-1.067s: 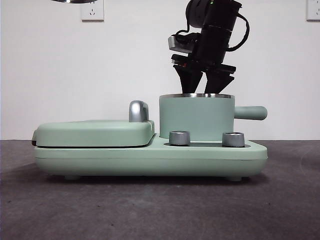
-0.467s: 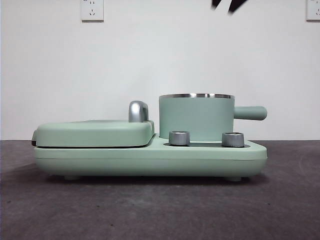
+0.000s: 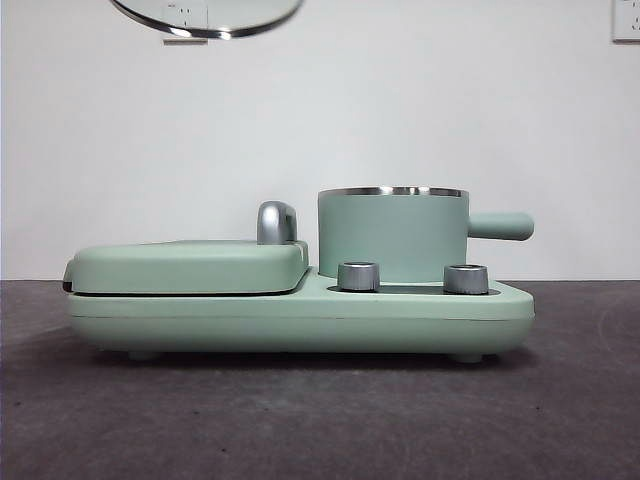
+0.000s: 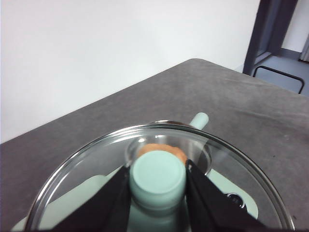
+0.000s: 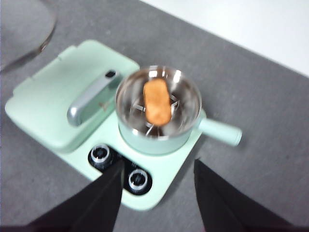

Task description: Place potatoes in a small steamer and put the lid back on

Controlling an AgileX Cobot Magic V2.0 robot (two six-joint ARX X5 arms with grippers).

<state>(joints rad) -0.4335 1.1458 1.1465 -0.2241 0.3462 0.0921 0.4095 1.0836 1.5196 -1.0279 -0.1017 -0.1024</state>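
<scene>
The potato lies inside the small steamer, a mint-green pot with a steel rim and a side handle, standing on the right of the appliance base. My left gripper is shut on the green knob of the glass lid, held high; its steel rim shows at the top left of the front view. Through the glass I see the potato below. My right gripper hangs open and empty, high above the steamer.
The flat mint-green griddle cover with its chrome handle sits left of the steamer. Two steel dials stand on the base front. Dark grey table surface extends around the appliance.
The right gripper has risen from the steamer's mouth and left the front view. The lid has come into view at the top left, moving toward the steamer.
</scene>
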